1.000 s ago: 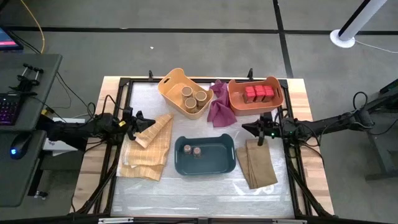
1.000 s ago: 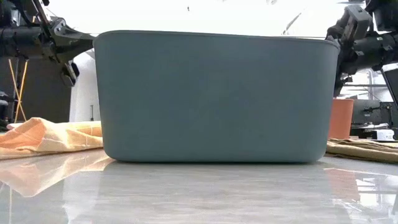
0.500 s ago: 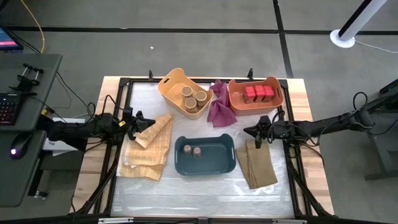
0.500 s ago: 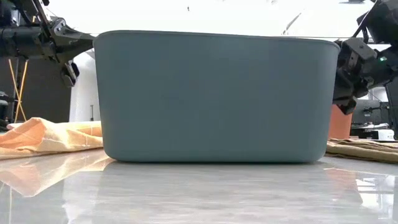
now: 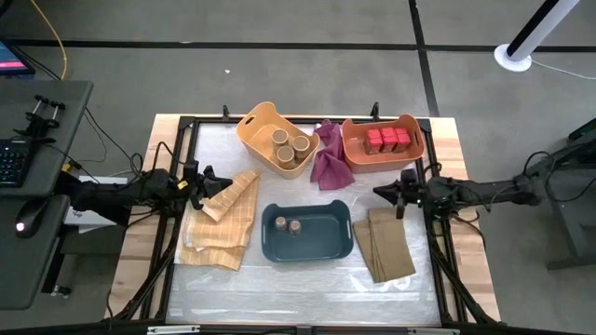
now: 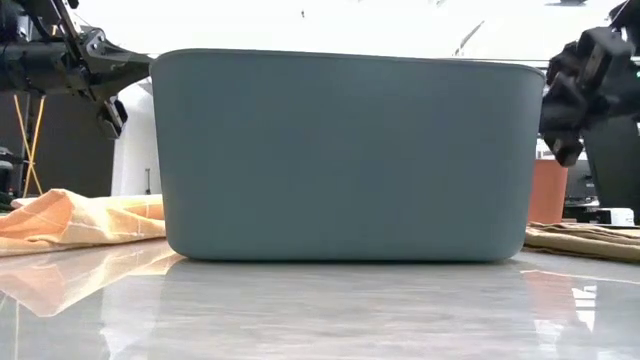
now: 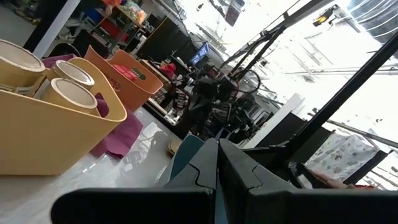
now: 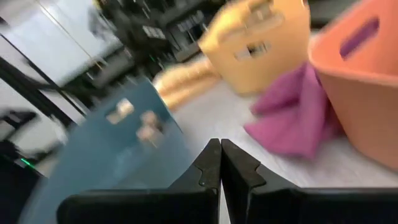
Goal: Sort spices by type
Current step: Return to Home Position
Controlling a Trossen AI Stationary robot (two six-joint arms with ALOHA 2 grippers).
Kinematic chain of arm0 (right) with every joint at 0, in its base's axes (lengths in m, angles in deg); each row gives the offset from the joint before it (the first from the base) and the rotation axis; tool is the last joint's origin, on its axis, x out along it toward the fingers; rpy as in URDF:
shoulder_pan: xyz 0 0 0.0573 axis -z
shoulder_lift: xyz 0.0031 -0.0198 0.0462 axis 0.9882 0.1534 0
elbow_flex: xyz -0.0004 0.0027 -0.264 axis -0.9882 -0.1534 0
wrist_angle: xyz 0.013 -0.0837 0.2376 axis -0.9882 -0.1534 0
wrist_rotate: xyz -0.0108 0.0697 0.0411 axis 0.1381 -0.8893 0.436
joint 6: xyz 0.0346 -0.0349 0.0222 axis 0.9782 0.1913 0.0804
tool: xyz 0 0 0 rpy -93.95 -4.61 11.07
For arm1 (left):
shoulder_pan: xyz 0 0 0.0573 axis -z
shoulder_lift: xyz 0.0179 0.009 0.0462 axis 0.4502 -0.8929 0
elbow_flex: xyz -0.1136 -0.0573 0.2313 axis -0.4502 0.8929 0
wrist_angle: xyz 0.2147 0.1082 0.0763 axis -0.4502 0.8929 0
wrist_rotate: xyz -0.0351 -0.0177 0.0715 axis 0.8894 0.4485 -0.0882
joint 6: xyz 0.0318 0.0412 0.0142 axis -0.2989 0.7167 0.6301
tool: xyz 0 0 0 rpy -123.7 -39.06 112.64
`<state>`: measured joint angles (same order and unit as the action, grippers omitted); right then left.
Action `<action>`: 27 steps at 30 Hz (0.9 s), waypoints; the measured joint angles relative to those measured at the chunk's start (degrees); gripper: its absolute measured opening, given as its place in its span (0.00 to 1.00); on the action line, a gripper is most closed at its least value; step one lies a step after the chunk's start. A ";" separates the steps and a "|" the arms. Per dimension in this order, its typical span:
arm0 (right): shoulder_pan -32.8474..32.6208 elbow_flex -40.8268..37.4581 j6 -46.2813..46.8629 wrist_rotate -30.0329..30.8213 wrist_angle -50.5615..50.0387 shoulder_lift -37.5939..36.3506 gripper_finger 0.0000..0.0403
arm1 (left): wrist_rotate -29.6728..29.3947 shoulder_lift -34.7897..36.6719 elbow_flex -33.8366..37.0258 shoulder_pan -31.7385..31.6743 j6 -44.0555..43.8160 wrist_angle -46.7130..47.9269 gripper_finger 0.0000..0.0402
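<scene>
Sorting appeared complete: right gripper (image 5: 380, 193) and left gripper (image 5: 216, 183) hung, jaws together, flanking the dark teal plastic bin (image 5: 321, 253) holding two tiny brown-topped jars (image 5: 288, 224); seemingly only parking at home remained.

Left arm (image 5: 121, 194) stretched out level, pointing inward; left gripper (image 5: 209, 180) with fingers pressed together. Right arm (image 5: 484, 193) mirrors it from the opposite side; right gripper (image 5: 379, 192) likewise closed.
</scene>
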<state>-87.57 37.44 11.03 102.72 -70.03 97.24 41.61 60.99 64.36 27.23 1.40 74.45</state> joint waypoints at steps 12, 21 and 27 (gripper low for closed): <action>-0.04 -4.09 0.08 -0.53 13.78 -7.82 0.00 | -0.21 0.00 0.00 0.02 0.00 2.16 0.00; -0.02 -4.07 0.02 -0.70 14.43 -7.84 0.00 | -0.11 0.00 -0.02 0.02 0.00 4.80 0.00; -0.02 -4.09 0.02 -0.69 14.45 -7.84 0.00 | -0.09 0.00 -0.02 0.02 0.00 4.78 0.00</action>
<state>-87.59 33.35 11.05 102.03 -55.59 89.40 41.52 60.99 64.34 27.25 1.40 79.24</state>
